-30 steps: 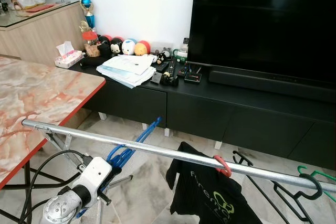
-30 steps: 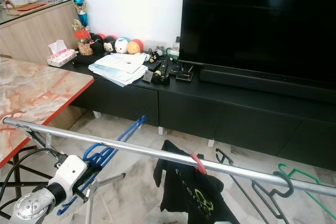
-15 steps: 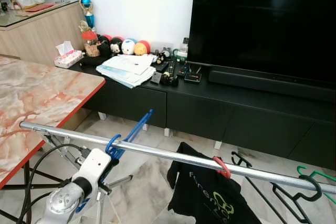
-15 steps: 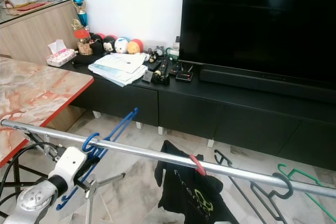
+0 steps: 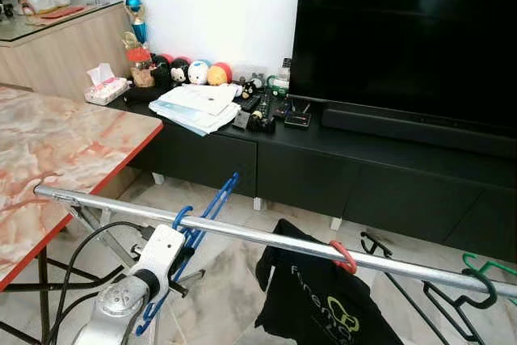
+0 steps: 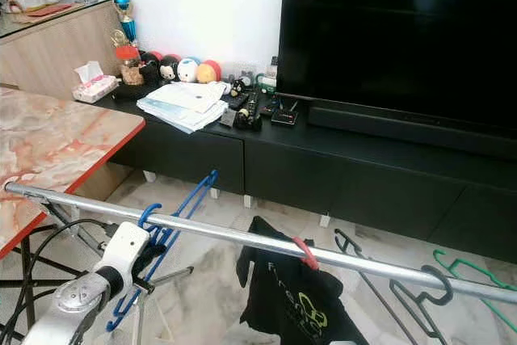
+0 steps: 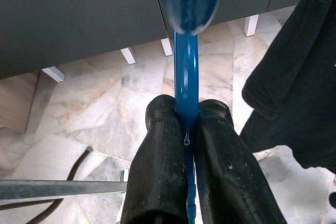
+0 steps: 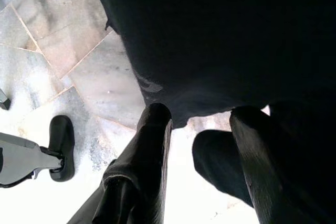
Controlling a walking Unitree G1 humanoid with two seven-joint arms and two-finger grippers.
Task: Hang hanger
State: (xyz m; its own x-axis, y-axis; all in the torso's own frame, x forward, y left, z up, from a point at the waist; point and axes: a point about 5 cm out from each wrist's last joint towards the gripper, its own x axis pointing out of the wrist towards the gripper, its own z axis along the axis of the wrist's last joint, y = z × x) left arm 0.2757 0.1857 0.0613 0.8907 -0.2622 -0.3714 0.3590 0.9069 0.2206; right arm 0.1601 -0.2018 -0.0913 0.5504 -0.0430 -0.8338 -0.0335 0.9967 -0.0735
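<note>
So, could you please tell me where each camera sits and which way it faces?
Left and right eye views: on the head, looking forward and down at the metal rail and TV cabinet; left arm shows.
Left wrist view: along the left gripper, clamped on the blue hanger.
Right wrist view: along the open right gripper, at the black T-shirt.
Shared: hanger, T-shirt.

Green hanger (image 5: 491, 267) cut off rightward.

A large dark television (image 5: 404, 30) stands on a long black cabinet (image 5: 339, 167), beside a stack of papers (image 5: 194, 107), round plush toys (image 5: 194, 72) and a tissue box (image 5: 105, 86). A marble-patterned table (image 5: 56, 159) sits at left, and a black T-shirt (image 5: 319, 305) hangs nearby.
</note>
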